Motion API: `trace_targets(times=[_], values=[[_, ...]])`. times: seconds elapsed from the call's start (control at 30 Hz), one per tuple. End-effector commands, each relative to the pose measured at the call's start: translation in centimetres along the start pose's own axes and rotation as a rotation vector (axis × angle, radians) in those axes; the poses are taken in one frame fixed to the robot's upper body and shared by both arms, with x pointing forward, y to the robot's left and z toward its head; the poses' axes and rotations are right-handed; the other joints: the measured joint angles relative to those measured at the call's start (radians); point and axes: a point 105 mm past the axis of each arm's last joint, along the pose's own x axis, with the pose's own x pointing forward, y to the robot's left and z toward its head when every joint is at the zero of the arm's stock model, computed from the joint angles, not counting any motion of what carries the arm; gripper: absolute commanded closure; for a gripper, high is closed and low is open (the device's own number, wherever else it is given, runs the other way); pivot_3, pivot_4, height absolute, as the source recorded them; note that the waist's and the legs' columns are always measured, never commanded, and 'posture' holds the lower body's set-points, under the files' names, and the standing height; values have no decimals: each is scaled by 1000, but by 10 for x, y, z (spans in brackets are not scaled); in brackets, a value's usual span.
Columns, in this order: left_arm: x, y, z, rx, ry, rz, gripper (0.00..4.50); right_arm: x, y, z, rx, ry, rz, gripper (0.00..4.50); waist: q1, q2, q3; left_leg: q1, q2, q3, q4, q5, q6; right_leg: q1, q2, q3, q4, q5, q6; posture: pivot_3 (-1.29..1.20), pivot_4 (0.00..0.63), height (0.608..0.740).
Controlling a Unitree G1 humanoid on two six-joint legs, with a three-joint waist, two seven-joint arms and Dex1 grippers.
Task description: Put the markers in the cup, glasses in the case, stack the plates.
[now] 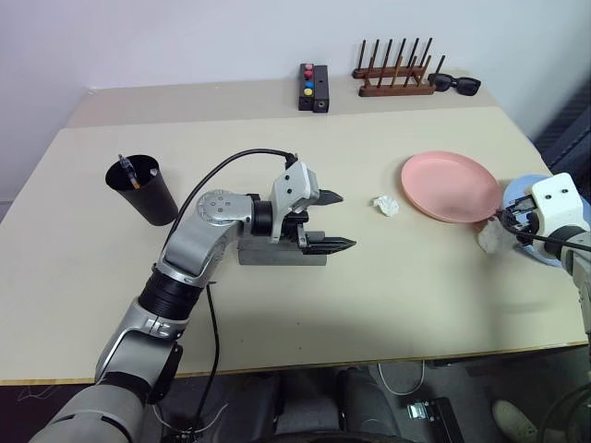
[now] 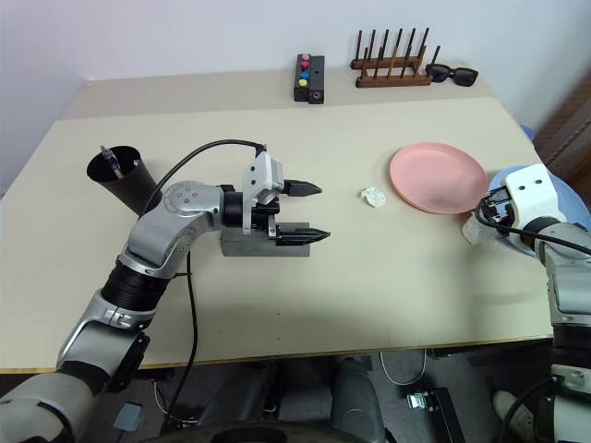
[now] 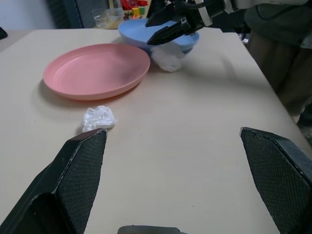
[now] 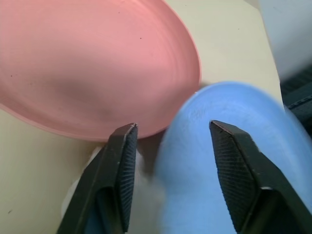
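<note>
The right hand [image 4: 170, 146] sits at the right edge of the frame with its fingers apart, holding nothing, by the round light blue bowl [image 4: 234, 161], likely to grip the crumpled tissue beside it. Just left lies the round pink plate [image 1: 451, 185]. The left hand [image 1: 334, 221], wide open and empty, hovers mid-frame over the grey box-like case [image 1: 277, 254]. The black plastic cup [image 1: 148, 194], upper left, holds dark thin markers [image 1: 126, 171].

Beige desk [image 1: 388, 277] carrying black cup [image 1: 148, 194], grey case [image 1: 277, 254], pink plate [image 1: 451, 185], blue bowl [image 2: 512, 180], crumpled tissue [image 1: 385, 206], rack [image 1: 397, 78], sunglasses [image 1: 454, 84].
</note>
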Motion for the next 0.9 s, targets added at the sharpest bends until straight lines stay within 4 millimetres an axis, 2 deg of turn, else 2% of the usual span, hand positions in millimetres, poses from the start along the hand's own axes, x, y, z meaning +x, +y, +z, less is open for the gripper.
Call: trace_targets(times=[0.03, 0.33, 0.53, 0.6, 0.7, 0.9], values=[[0, -2, 8, 28, -18, 1, 0, -1, -5, 12, -2, -42, -19, 2056, 0, 0, 0, 0, 0, 0, 0, 0, 0, 0, 0, 0, 0, 0, 0, 0, 150, 740], [0, -2, 8, 23, -21, 9, 0, 7, -6, 3, 12, -7, -11, 2056, 0, 0, 0, 0, 0, 0, 0, 0, 0, 0, 0, 0, 0, 0, 0, 0, 150, 740], [-2, -3, 7, 18, -20, 18, 0, -1, -40, -21, -18, 77, -112, 2056, 0, 0, 0, 0, 0, 0, 0, 0, 0, 0, 0, 0, 0, 0, 0, 0, 150, 740], [-3, -3, 7, 17, -19, 21, 0, -6, -45, -25, -28, 79, -107, 2056, 0, 0, 0, 0, 0, 0, 0, 0, 0, 0, 0, 0, 0, 0, 0, 0, 150, 740], [-4, -2, 6, 16, -17, 25, 0, -10, -37, -18, -40, 42, -47, 2056, -1, 0, 0, 0, 0, 0, 0, 0, 0, 0, 0, 0, 0, 0, 0, 0, 150, 740], [-5, -1, 5, 17, -12, 28, 0, -32, 13, 7, -42, -77, 220, 2056, 0, 0, 0, 0, 0, 1, -1, 0, 0, 0, 0, 0, 0, 0, 0, 0, 150, 740]])
